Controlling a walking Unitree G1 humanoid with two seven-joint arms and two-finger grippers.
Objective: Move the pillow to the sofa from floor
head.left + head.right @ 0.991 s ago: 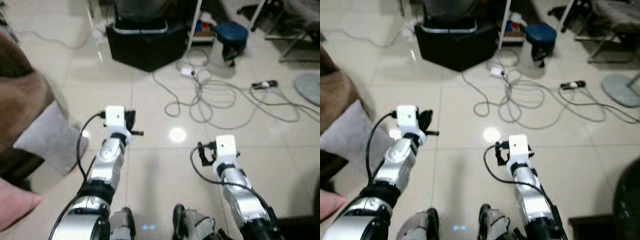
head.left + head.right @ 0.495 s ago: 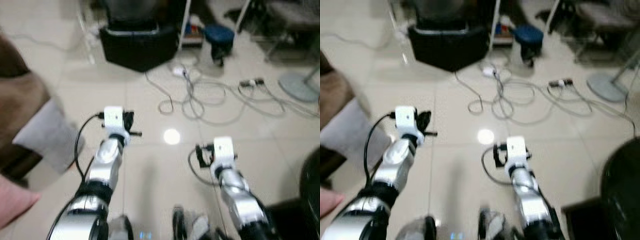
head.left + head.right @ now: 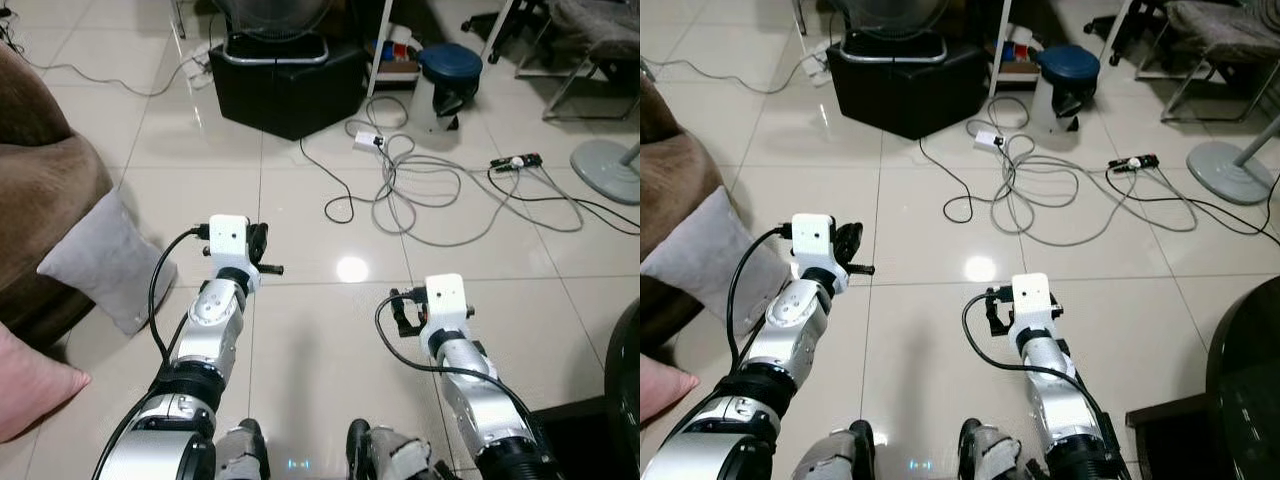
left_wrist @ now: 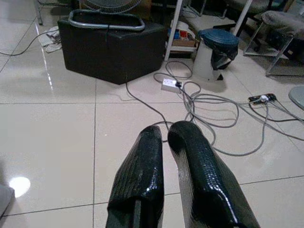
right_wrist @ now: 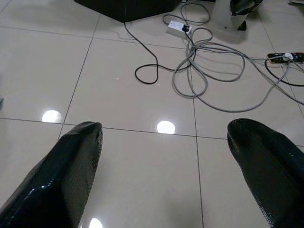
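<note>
A grey pillow [image 3: 105, 262] stands on the tiled floor at the left, leaning against the brown sofa [image 3: 45, 190]. A pink pillow [image 3: 30, 382] lies at the lower left edge. My left gripper [image 4: 165, 135] is held out over bare tiles to the right of the grey pillow, fingers shut with nothing between them. My right gripper [image 5: 164, 130] hovers over the floor further right, its two fingers [image 5: 78, 152] spread wide open and empty.
Grey and black cables [image 3: 420, 190] coil on the floor ahead, with a white power strip [image 3: 366, 140]. A black box with a fan [image 3: 285, 75], a blue-lidded bin [image 3: 447, 75], chair legs [image 3: 590, 70] and a fan base [image 3: 608, 170] stand beyond. A dark round object [image 3: 1250, 380] is at lower right.
The camera swayed and blurred, then steadied; the whole picture has shifted slightly. Both arms hold the same pose, and the pillows have not moved.
</note>
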